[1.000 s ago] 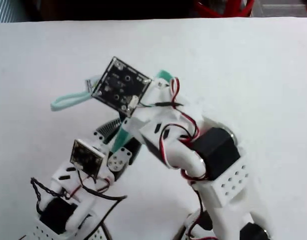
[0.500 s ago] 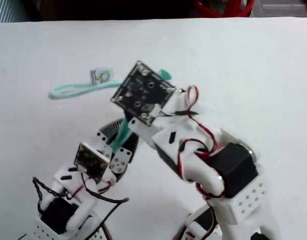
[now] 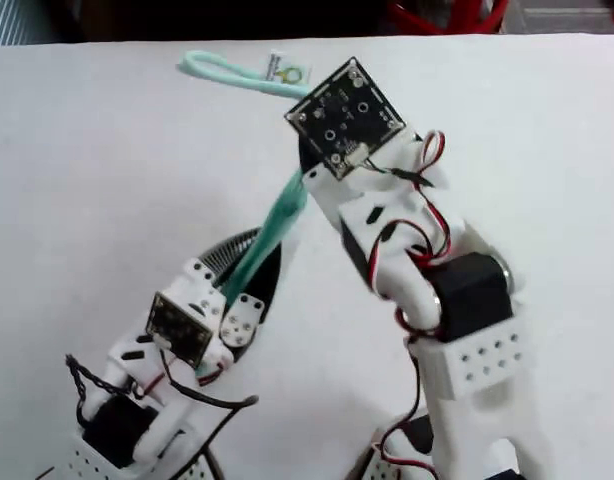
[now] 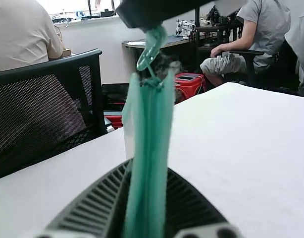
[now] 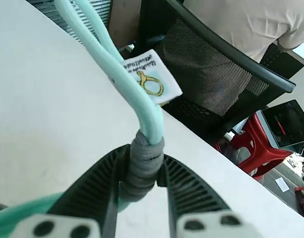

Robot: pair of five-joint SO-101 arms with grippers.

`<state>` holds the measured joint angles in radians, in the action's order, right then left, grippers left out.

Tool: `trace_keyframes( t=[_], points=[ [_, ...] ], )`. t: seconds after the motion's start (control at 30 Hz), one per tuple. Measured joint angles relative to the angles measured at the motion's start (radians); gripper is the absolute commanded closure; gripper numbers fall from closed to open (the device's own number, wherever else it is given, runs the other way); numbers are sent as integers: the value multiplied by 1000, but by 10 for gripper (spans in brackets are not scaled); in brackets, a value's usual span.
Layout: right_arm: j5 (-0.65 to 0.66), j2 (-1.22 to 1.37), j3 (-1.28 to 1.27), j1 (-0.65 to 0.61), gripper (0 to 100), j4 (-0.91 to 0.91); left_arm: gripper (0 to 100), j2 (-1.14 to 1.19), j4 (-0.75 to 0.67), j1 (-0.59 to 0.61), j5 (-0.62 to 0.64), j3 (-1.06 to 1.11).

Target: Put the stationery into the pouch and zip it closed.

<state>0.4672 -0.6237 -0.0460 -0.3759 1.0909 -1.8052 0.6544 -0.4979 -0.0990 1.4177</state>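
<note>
Left gripper (image 3: 255,262), at the lower left of the high view, is clamped on the near end of the pouch (image 3: 277,225). In its wrist view we see the ribbed jaws pressed against both sides of the teal fabric. From there the pouch runs as a taut, narrow band toward the upper centre of the frame, held above the table (image 3: 107,160). We mark the zip pull (image 4: 151,47) at the band's far end, where it reaches the dark underside of the right gripper (image 5: 143,159). That gripper, beneath the square board (image 3: 345,115) at upper centre, is closed on a grey wrapped sleeve (image 5: 141,173) at the base of a pale green cord (image 3: 222,68). Beyond the jaws the cord continues as a doubled loop over the table, toward the upper left of centre and near the far edge. A white tag (image 3: 288,68) sits on the cord just beside the board. We cannot tell how far the zip is drawn.
</note>
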Motion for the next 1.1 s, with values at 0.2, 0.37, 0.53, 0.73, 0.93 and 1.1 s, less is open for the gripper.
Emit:
trace_keyframes(
  t=[0.2,0.37,0.53,0.73,0.93,1.1],
  points=[
    [-17,-5,-190,6,981,-196,977,5,-2,6,0,0],
    [-58,-15,-324,6,981,-316,980,6,-2,9,0,0],
    [-60,-20,-523,37,981,-514,979,-2,2,14,0,0],
    [-61,-20,-697,84,981,-710,979,-2,5,18,0,0],
    [-34,-5,-787,87,981,-882,979,-2,6,21,0,0],
    [-21,175,-776,161,981,-1002,979,-3,11,17,0,0]
  ],
)
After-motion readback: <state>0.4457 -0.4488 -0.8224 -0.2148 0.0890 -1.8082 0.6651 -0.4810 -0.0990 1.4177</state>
